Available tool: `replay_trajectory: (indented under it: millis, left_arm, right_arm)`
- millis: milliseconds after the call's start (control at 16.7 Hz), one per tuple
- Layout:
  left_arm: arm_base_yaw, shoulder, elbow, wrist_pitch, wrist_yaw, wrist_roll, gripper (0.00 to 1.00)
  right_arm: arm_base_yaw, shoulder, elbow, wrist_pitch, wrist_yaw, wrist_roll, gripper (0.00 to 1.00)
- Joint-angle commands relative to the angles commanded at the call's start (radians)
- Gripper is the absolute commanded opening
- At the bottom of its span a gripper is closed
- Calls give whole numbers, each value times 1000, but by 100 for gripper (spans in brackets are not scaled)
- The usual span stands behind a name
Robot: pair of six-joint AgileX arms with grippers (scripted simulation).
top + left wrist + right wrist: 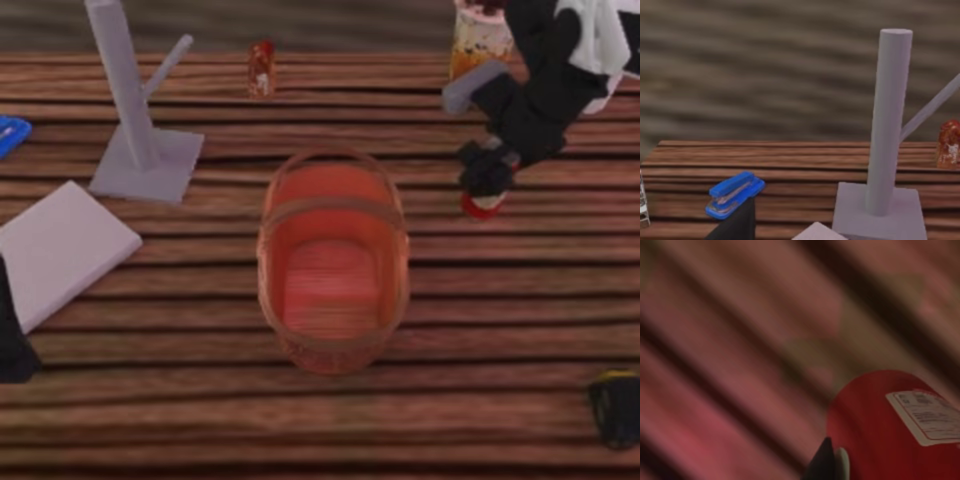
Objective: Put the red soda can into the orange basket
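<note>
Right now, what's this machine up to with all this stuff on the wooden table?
The right arm's gripper is over the small red soda can, to the right of the large oval orange woven basket. The right wrist view shows the can close by one of the fingers, but whether it is gripped cannot be seen. The basket looks empty, so the can is not in yet. The left arm sits parked at the table's left edge.

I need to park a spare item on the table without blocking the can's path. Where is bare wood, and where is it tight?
Bare wood runs along the near edge below the orange basket, between the white slab and the black object. It is tight at the far right, where the right gripper sits over the red soda can, and around the grey stand.
</note>
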Motion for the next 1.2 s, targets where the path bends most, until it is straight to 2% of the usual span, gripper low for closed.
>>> replay_trajectory:
  millis: [240,660,840,1020,1200]
  left_arm:
    - [0,0,0,0,0,0,100]
    - [0,0,0,0,0,0,100]
    - [0,0,0,0,0,0,100]
    - [0,0,0,0,0,0,100]
    - [0,0,0,0,0,0,100]
  right_arm:
    - [20,-37,-109,340,-193,96,0]
    - [61,-145,-368,1071,-584,301,0]
    - [77,-203,-478,1353,-736,382,0]
    - [89,-257,-565,1564,-858,444,0]
    - [97,-297,-619,1682,-934,481,0]
